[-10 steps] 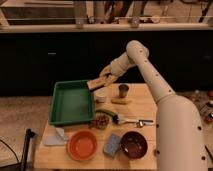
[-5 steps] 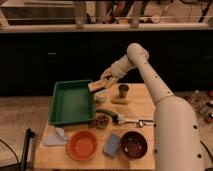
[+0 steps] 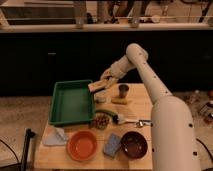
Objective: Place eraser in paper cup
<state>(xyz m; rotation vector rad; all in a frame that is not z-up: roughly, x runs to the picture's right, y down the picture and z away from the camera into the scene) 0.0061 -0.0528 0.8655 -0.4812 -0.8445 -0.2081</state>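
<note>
My gripper (image 3: 104,80) is at the far side of the table, right of the green tray, shut on the eraser (image 3: 97,85), a tan-brown block held tilted just above the paper cup (image 3: 100,95). The small white cup stands on the table beside the tray's right rim, directly under the eraser. The eraser's lower end is close to the cup's rim; I cannot tell whether it touches.
A green tray (image 3: 71,102) lies at left. A dark metal cup (image 3: 123,90) stands just behind a flat yellowish bar (image 3: 121,101). In front are a brush (image 3: 129,120), an orange bowl (image 3: 82,145), a blue sponge (image 3: 112,145), a dark bowl (image 3: 133,144) and a cloth (image 3: 55,136).
The gripper with the eraser has lowered slightly toward the paper cup; otherwise the scene is the same.
</note>
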